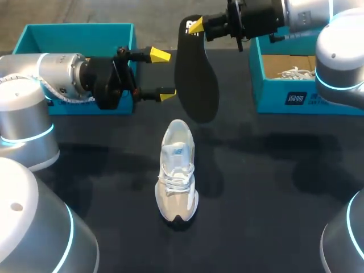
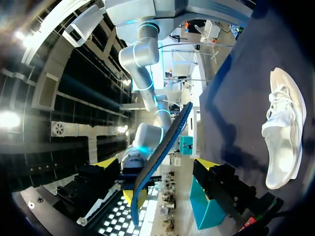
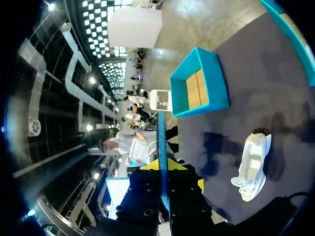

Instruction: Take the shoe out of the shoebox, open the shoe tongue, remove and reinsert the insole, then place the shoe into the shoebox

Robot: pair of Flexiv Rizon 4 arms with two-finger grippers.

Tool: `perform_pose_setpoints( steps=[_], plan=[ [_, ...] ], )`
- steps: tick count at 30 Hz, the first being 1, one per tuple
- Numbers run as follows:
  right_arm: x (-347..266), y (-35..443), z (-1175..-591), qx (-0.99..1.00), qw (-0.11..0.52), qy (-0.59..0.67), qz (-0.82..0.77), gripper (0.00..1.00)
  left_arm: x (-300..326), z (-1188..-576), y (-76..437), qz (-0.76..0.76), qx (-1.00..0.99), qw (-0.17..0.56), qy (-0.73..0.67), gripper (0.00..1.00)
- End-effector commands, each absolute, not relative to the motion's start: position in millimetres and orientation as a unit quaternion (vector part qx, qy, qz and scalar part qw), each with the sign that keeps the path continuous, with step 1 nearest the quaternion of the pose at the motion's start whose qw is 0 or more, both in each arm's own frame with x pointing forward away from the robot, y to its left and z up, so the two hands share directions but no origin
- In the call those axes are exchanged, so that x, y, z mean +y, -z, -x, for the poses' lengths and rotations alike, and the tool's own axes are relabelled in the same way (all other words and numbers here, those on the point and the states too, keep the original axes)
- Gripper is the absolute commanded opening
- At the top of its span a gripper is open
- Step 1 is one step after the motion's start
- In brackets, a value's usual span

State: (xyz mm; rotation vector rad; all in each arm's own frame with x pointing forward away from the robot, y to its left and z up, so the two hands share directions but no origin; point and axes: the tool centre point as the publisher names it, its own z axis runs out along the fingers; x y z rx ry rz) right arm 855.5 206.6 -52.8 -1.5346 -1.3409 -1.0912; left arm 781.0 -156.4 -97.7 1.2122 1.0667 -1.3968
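Insole (image 1: 196,79) clamped at 1 end in right gripper (image 1: 193,27), long axis crosswise to its fingers. Left gripper (image 1: 164,75), fingers apart, just beside its edge. Shoe (image 1: 177,170) lies below both, likely nearer the left.

The dark table (image 1: 273,216) is lit evenly and fairly brightly from overhead, so the white shoe (image 1: 178,170) near its middle stands out strongly against it. Soft, overlapping shadows lie on the surface just beside the shoe and in a broad band running toward the table's right edge, below the raised insole (image 1: 196,79). Pale glints sit on the silver shells of the left arm (image 1: 57,74) and right arm (image 1: 307,11), whose joint rings glow cyan.
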Motion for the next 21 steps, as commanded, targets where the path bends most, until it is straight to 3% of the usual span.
perform_pose_setpoints(
  steps=[1, 21],
  plan=[
    [207.2, 52.9, -855.3, -0.53, 0.403, 0.432, 0.608, 0.0, -157.4, -780.3, 98.5, -0.497, 0.438, 0.484, 0.573, 1.0],
    [207.2, 52.9, -855.3, -0.53, 0.403, 0.432, 0.608, 0.0, -159.2, -761.7, 85.6, -0.533, 0.409, 0.519, 0.528, 1.0]
  ],
)
